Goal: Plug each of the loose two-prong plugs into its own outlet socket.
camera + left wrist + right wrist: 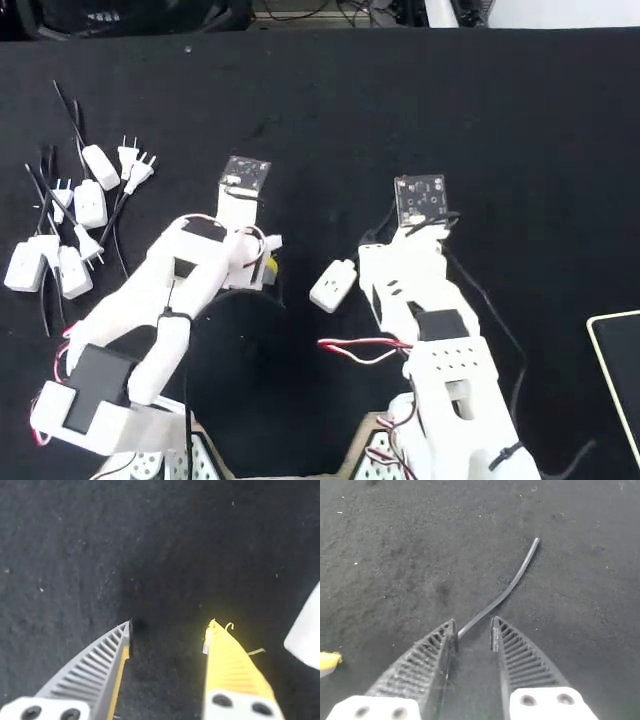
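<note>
Left end effector and right end effector gape, outlet socket between

High view: fixed overhead, looks down on table. Left wrist view: close above table, facing past left gripper. Right wrist view: likewise, past right gripper.

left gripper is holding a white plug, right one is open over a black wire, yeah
No: the left gripper holds nothing; the left wrist view shows it open over bare black cloth. The right gripper is indeed open over the black wire.
</note>
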